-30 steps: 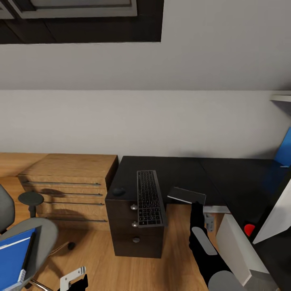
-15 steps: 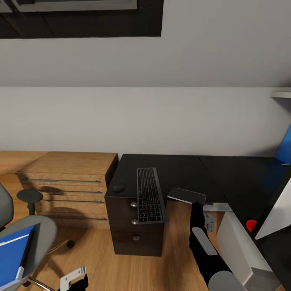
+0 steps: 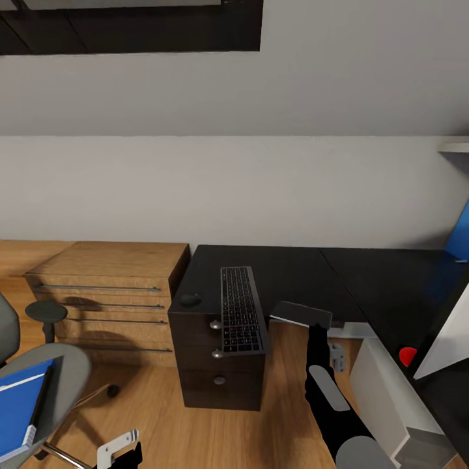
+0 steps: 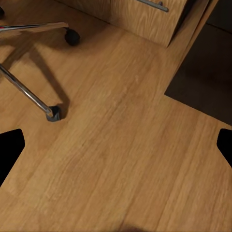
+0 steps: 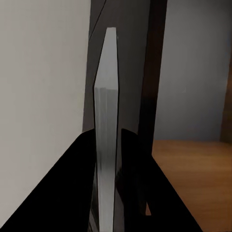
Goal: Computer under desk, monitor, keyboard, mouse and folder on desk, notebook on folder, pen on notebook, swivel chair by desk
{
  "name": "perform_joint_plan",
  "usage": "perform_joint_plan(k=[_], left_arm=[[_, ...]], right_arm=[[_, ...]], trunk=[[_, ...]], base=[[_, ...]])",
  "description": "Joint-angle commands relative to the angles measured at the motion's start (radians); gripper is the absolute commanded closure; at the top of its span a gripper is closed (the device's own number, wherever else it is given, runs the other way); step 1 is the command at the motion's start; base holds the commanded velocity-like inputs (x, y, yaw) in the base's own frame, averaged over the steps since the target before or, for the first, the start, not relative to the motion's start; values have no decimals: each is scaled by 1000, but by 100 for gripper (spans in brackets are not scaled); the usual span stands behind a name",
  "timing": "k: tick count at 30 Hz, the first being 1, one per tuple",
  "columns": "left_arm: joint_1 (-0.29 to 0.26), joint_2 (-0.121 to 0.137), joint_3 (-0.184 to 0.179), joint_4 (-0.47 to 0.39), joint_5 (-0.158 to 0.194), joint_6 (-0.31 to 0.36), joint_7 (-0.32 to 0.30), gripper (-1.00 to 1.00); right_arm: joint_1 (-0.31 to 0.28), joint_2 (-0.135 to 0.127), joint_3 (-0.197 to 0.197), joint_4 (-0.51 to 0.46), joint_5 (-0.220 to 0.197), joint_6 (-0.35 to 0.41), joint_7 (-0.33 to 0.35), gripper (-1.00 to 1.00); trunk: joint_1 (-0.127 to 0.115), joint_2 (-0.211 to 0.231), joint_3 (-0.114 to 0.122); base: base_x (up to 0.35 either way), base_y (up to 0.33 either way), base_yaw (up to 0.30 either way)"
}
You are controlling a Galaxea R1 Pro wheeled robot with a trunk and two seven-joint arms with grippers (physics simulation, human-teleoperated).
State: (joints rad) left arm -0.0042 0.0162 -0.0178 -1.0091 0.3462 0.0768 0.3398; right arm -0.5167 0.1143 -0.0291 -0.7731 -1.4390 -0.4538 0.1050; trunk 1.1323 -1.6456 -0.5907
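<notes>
The black desk (image 3: 293,273) stands against the wall. A dark keyboard (image 3: 241,309) lies on it, its near end overhanging the front edge, with a black mouse (image 3: 190,300) to its left. My right gripper (image 3: 316,329) is shut on a thin dark notebook (image 3: 301,314), held flat at the desk's front edge; the right wrist view shows the notebook (image 5: 107,121) edge-on between the black fingers (image 5: 72,183). The grey swivel chair (image 3: 62,374) at lower left carries the blue folder (image 3: 19,407). My left gripper (image 3: 120,451) hangs open over the wooden floor (image 4: 116,145).
A wooden drawer chest (image 3: 104,286) stands left of the desk. The desk's own drawer unit (image 3: 218,365) is below the keyboard. A white computer case (image 3: 384,397) sits under the desk at right, beside a white and blue slanted panel (image 3: 446,339). A chair leg with castor (image 4: 50,112) is near my left gripper.
The whole picture has shifted: the camera has moved a little, so desk, chest and chair sit slightly higher and further left. My right gripper keeps hold of the notebook.
</notes>
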Motion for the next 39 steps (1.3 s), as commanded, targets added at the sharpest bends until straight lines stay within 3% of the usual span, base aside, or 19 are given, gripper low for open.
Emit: perform_joint_plan(k=[1, 25, 32, 39], left_arm=[[0, 1, -2, -2, 5, 5, 5, -100], [0, 2, -2, 6, 4, 2, 5, -100], [0, 2, -2, 7, 2, 1, 5, -100], [0, 2, -3, 7, 2, 4, 5, -100]], right_arm=[[0, 1, -2, 6, -38, 1, 12, 100], [0, 0, -5, -3, -42, 8, 18, 100], [0, -1, -5, -3, -40, 3, 19, 100], [0, -16, -6, -3, -38, 4, 18, 100]], trunk=[[0, 0, -1], [0, 0, -1], [0, 0, -1], [0, 0, -1]], base=[[0, 0, 0], [0, -1, 0], [0, -169, 0], [61, -30, 0]])
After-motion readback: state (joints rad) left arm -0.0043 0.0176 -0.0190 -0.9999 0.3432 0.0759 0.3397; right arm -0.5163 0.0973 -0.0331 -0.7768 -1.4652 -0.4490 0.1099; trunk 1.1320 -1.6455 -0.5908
